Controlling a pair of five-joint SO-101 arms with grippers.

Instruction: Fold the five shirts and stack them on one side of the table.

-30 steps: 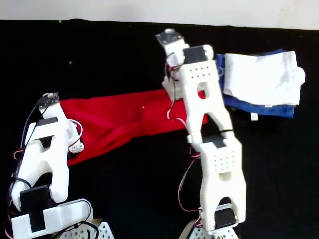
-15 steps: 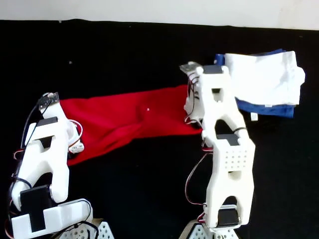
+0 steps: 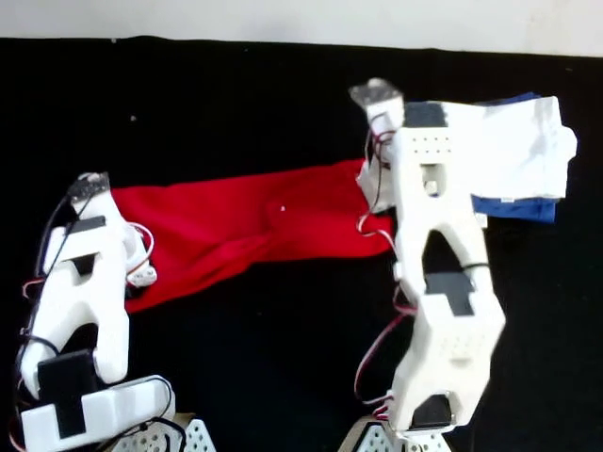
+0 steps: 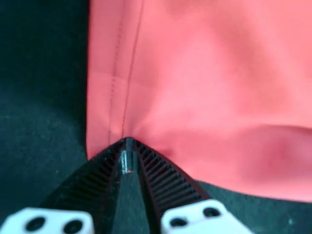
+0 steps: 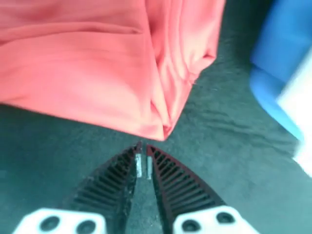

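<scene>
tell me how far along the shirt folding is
Done: a folded white shirt lies on a folded blue shirt at one side of the table. In hand: the red shirt lies stretched out, folded lengthwise; the left gripper is shut on one end, the right gripper is shut beside the other end, holding nothing. Left: folding and stacking the red shirt.

Our left arm (image 3: 80, 282) sits folded low, left gripper (image 4: 127, 146) pinching the red shirt (image 4: 204, 87) at its hem. Our right arm (image 3: 438, 254) stretches forward, right gripper (image 5: 142, 150) closed and empty.

White arms (image 3: 443, 330), black servos (image 3: 66, 381), red-black cables (image 3: 361, 363), ribbed end effectors (image 4: 127, 155)
</scene>
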